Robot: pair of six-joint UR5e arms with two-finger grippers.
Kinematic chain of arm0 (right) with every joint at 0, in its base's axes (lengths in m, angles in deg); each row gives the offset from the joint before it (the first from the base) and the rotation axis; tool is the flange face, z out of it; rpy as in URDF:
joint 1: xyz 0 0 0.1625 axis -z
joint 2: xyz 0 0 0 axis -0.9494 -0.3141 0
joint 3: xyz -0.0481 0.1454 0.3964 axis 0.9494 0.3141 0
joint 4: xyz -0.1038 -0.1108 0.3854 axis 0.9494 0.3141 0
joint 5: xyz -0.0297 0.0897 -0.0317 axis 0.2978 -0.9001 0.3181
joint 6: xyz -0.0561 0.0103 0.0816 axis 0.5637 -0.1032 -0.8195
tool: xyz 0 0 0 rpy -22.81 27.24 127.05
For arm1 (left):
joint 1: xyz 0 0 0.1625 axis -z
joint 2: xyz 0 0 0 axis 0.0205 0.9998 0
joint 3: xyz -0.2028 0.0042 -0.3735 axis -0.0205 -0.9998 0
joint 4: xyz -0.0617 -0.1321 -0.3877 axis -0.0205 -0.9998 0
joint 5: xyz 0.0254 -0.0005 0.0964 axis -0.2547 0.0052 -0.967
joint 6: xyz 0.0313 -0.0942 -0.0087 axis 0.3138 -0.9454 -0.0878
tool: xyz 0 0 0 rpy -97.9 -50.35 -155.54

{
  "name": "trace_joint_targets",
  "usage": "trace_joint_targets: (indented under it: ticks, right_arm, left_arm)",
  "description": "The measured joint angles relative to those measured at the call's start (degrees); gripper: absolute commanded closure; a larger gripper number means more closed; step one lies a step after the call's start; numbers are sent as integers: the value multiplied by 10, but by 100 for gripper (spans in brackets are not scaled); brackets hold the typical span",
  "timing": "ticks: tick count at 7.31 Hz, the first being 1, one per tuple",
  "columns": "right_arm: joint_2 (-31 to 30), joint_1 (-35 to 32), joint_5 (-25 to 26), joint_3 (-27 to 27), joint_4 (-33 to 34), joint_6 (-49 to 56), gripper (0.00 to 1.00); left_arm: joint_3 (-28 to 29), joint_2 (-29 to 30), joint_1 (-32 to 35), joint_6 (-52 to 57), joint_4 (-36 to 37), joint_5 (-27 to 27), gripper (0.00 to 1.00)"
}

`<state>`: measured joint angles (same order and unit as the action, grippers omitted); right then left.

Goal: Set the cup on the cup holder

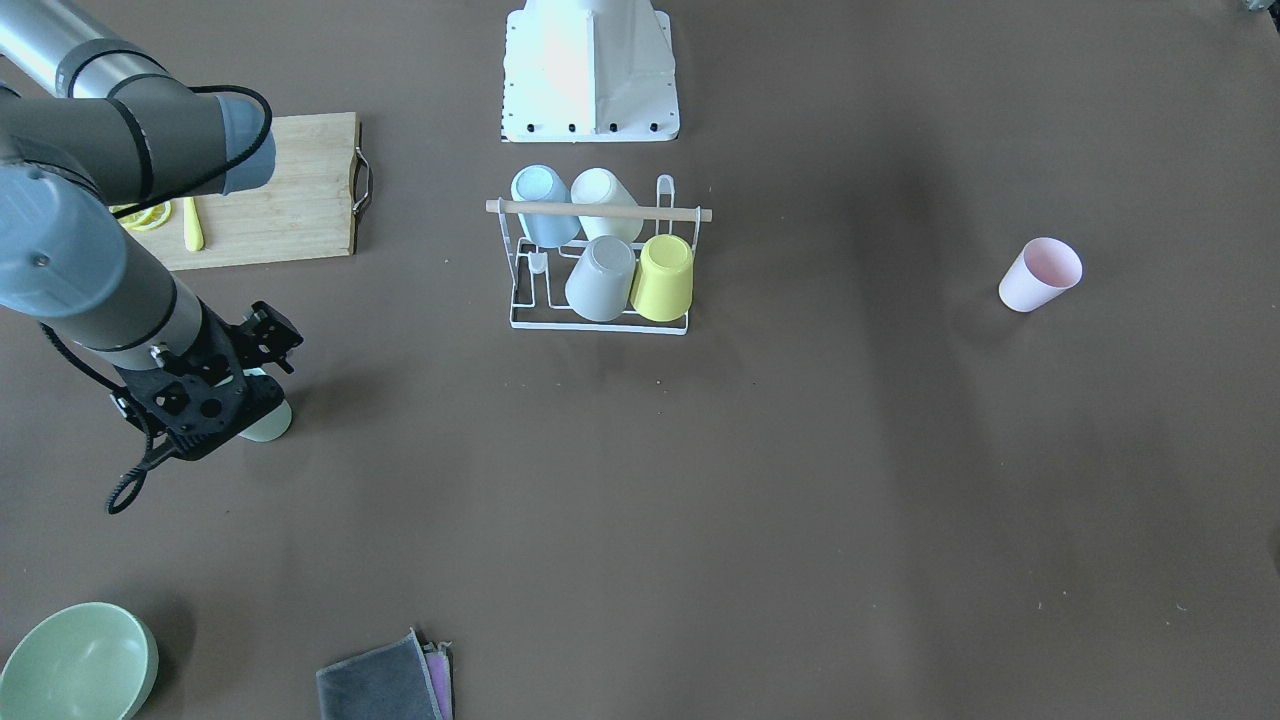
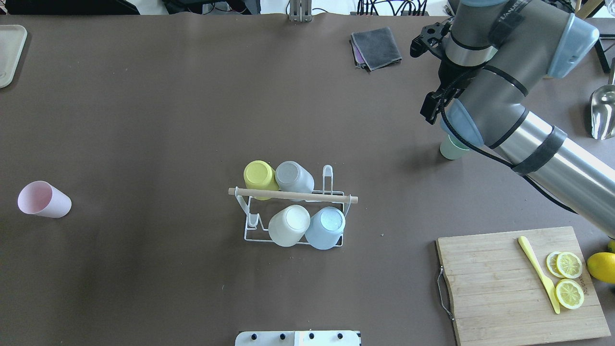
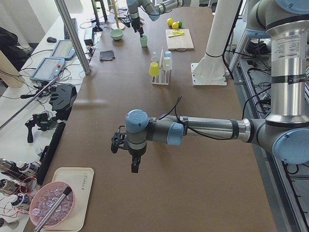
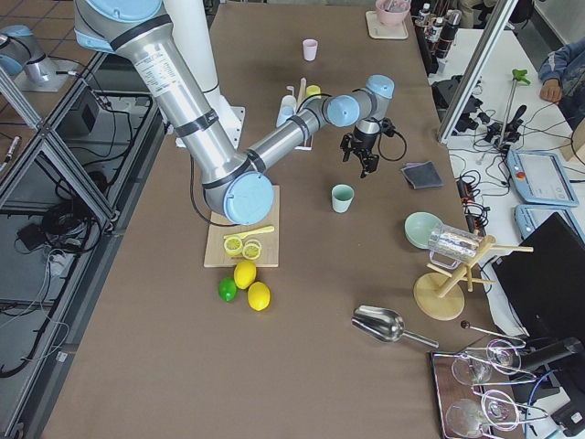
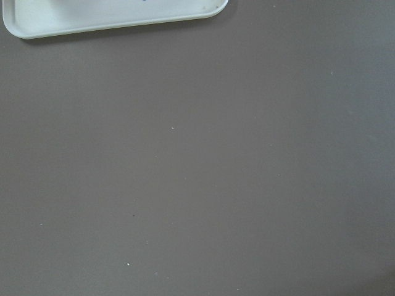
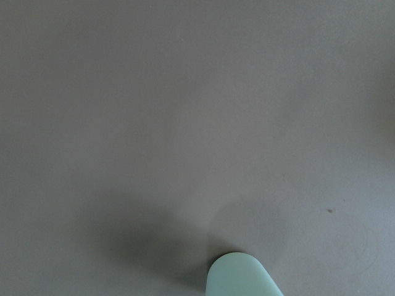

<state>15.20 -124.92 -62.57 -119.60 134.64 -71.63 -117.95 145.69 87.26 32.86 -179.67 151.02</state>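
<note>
The cup holder (image 2: pixel 294 195), a white wire rack with a wooden rod, stands mid-table and also shows in the front view (image 1: pixel 600 322). Several cups hang upside down on it: yellow, grey, cream and blue. A mint green cup (image 2: pixel 450 149) stands upright on the table's right side, open end up (image 4: pixel 342 198). My right gripper (image 4: pixel 367 163) hangs just above and beside it and partly covers it in the front view (image 1: pixel 232 400); it is open. A pink cup (image 2: pixel 43 199) sits far left. My left gripper (image 3: pixel 135 165) hovers empty-looking over bare table; its state is unclear.
A wooden cutting board (image 2: pixel 499 283) with lemon slices and a yellow knife lies at the near right. A grey cloth (image 2: pixel 377 47), a green bowl (image 1: pixel 75 665) and a metal scoop (image 2: pixel 603 110) lie on the far right. A white tray (image 5: pixel 111 15) lies far left.
</note>
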Motion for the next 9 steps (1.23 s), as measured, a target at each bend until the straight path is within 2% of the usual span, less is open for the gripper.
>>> trace_joint_targets:
  ticks: [4, 7, 9]
  right_arm:
    - [35, 16, 6, 55, 17, 31, 0]
    - [92, 28, 32, 111, 96, 97, 0]
    - [129, 49, 89, 140, 158, 140, 0]
  left_arm:
    - [-1, 8, 0, 0, 5, 3, 2]
    - [-2, 32, -11, 0, 23, 3, 2]
    - [-1, 112, -35, 0, 137, 0, 2]
